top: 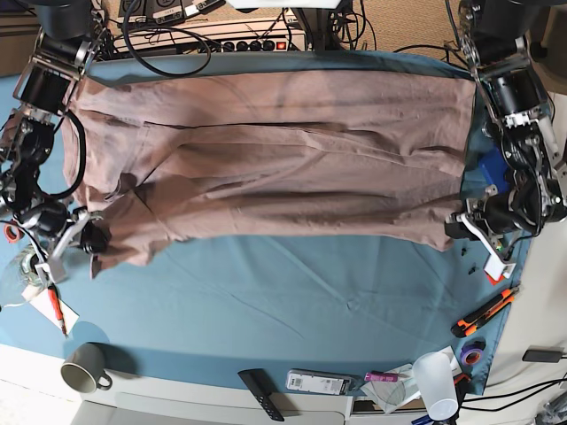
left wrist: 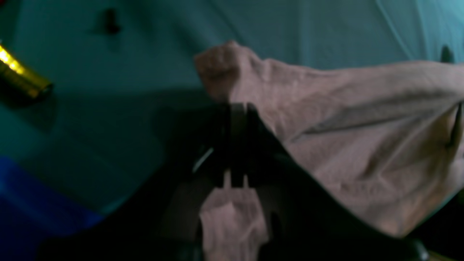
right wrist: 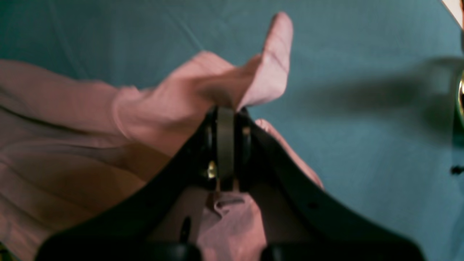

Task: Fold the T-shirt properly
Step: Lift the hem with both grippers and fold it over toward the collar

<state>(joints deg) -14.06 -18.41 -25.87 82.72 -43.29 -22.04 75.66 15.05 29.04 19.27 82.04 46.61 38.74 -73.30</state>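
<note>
- The T-shirt point(top: 275, 164) lies spread across the far half of the cloth point(top: 292, 292).
- The left gripper point(left wrist: 237, 108) is clamped on a shirt edge; this view is dark and blurred.
- The right gripper point(right wrist: 225, 112) pinches the opposite edge, its fingers hiding the fabric between them.

A teal cloth point(top: 292, 301) covers the surface; along its near edge sit a grey mug point(top: 84, 367), a remote point(top: 262, 393), a plastic cup point(top: 437, 384) — cables point(top: 168, 35) crowd the far edge.
</note>
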